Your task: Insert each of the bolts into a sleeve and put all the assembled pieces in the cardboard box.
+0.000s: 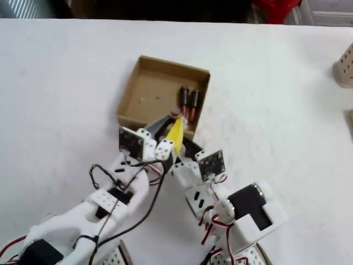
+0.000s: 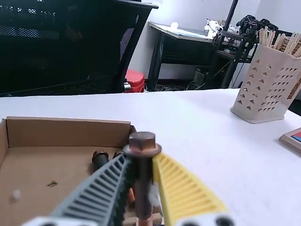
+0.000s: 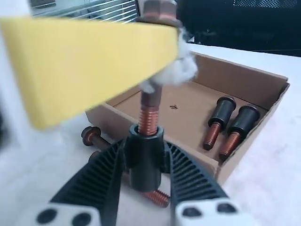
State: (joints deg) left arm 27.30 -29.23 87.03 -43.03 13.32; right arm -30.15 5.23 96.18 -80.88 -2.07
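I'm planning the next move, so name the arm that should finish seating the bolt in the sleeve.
Left. The left gripper is shut on the bolt near its head, its thread already inside the sleeve, which the right gripper clamps upright below. Pushing down should likely seat it.

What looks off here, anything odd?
A white fluffy tuft sits at the tip of the yellow finger of the left gripper, against the bolt that stands in the sleeve. It looks like stray fibre or torn padding, not a task part.
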